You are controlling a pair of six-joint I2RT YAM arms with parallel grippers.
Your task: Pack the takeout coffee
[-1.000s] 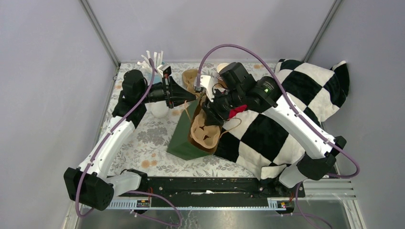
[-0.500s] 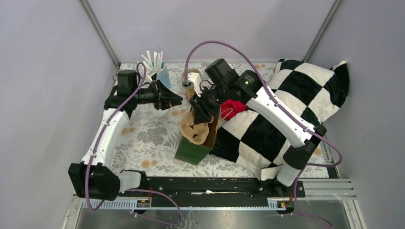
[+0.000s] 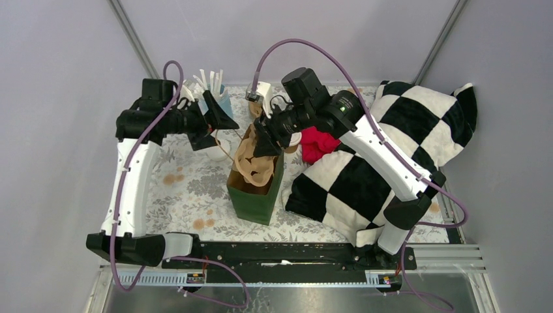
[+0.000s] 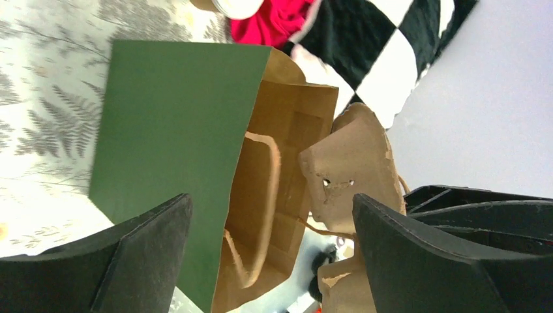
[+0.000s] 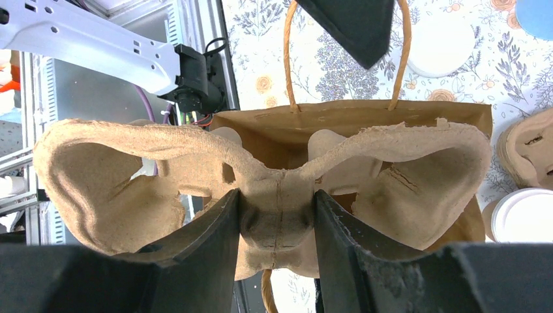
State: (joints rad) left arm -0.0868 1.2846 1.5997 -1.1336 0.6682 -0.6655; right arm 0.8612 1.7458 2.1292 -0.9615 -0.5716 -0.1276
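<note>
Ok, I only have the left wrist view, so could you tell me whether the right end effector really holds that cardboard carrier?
Observer: Yes, the right wrist view shows the right end effector shut on the centre ridge of the carrier.
Operator: Thank you; is the bag standing upright?
Observer: The top view shows the green bag upright, with the carrier at its mouth.
Operator: And where is the coffee?
Observer: The right wrist view shows the lidded cup on the table beside the bag, not in it.
</note>
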